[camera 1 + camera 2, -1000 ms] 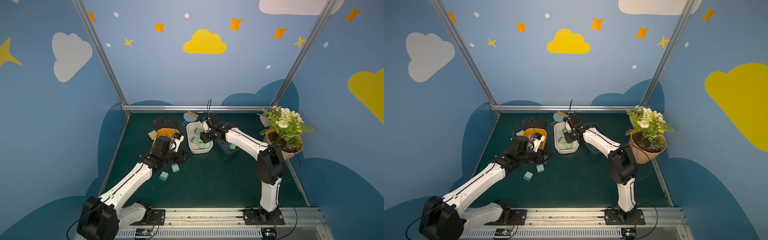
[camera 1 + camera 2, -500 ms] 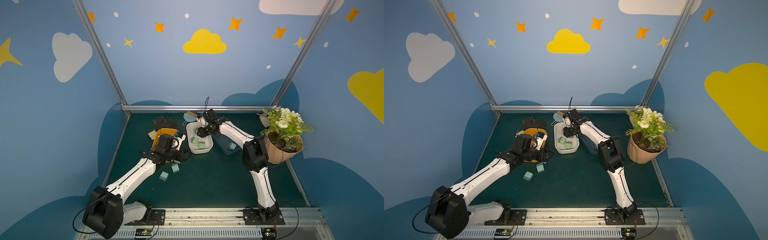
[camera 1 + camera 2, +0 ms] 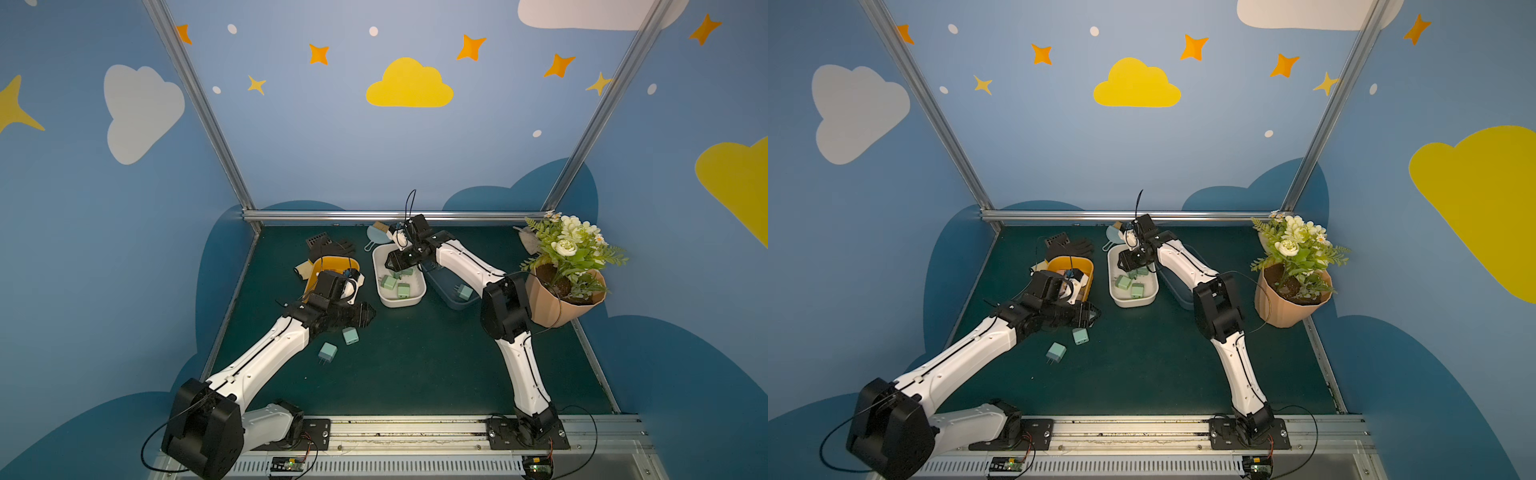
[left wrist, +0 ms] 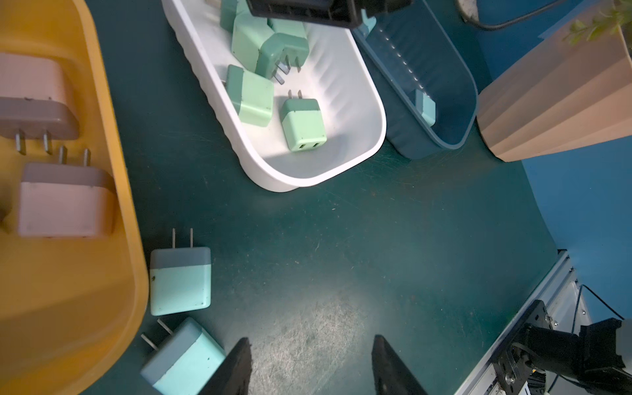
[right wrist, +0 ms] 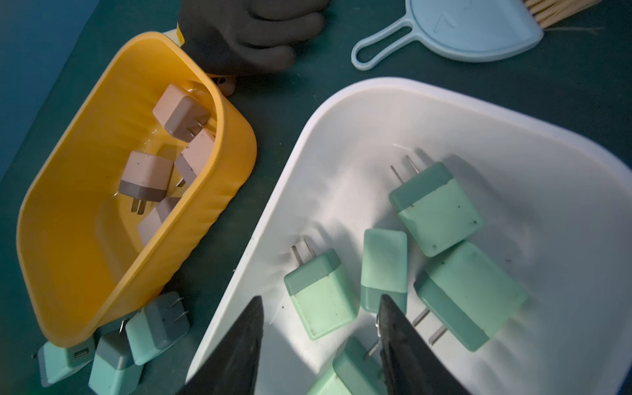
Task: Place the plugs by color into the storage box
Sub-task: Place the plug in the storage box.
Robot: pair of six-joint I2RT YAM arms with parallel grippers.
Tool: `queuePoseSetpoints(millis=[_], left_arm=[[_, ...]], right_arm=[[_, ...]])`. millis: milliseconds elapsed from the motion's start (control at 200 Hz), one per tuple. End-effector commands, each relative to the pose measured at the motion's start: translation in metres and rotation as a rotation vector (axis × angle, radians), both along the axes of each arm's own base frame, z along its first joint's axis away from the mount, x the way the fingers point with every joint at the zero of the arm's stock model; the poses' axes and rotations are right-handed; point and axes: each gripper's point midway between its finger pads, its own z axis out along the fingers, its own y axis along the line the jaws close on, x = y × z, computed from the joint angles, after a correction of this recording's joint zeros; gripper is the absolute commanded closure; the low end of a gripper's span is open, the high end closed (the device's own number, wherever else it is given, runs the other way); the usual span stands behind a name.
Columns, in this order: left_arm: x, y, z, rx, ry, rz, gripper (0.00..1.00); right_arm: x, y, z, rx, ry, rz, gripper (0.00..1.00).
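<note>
Three storage boxes stand side by side: a yellow box [image 3: 332,262] with pink plugs [image 5: 147,176], a white box [image 3: 419,291] with several mint green plugs [image 5: 437,212], and a dark blue box [image 3: 453,306] with two light blue plugs [image 3: 462,292]. Light blue plugs [image 3: 350,335] [image 3: 327,352] lie on the mat by the yellow box; the right wrist view shows three [image 5: 157,325]. My left gripper [image 4: 309,345] is open and empty over bare mat beside them. My right gripper [image 5: 320,297] hangs open over the white box, with a green plug [image 5: 355,362] lying loose under its jaws.
A potted plant in a tan pot [image 3: 561,291] stands at the right edge. Behind the boxes lie a black glove [image 3: 332,247] and a light blue dustpan [image 3: 376,239] with a brush. A metal rail [image 3: 415,428] runs along the front.
My right gripper has drifted a little left over the white box and its jaws have opened. My left arm has barely moved.
</note>
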Motion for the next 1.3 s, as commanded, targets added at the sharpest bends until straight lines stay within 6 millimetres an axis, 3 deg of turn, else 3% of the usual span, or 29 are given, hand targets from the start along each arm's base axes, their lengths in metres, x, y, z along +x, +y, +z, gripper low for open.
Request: queuePoseSetpoints(millis=[0, 240, 415, 576, 746, 856, 1136, 1291], left_arm=[[-0.009, 0.006, 0.002, 0.002, 0.030, 0.034, 0.43], [-0.018, 0.018, -0.008, 0.009, 0.081, 0.118, 0.43], [-0.028, 0.024, -0.023, 0.012, 0.158, 0.173, 0.43], [-0.038, 0.031, -0.028, 0.023, 0.200, 0.210, 0.43], [-0.054, 0.041, -0.005, 0.008, 0.179, 0.244, 0.43], [-0.070, 0.045, -0.004, -0.032, 0.215, 0.274, 0.43], [-0.109, 0.061, 0.006, -0.083, 0.249, 0.334, 0.43], [-0.117, 0.061, 0.010, -0.123, 0.236, 0.332, 0.42]], right_arm=[[-0.036, 0.001, 0.042, 0.034, 0.005, 0.004, 0.46], [-0.112, 0.011, 0.069, 0.131, 0.004, 0.021, 0.47], [-0.151, 0.021, 0.083, 0.167, -0.022, 0.058, 0.46], [-0.185, 0.031, 0.079, 0.170, -0.006, 0.084, 0.46], [-0.218, 0.053, 0.062, 0.155, -0.044, 0.128, 0.45], [-0.225, 0.069, 0.048, 0.141, -0.045, 0.138, 0.44], [-0.216, 0.098, 0.005, 0.059, -0.063, 0.078, 0.44], [-0.217, 0.107, -0.018, -0.003, -0.056, 0.072, 0.44]])
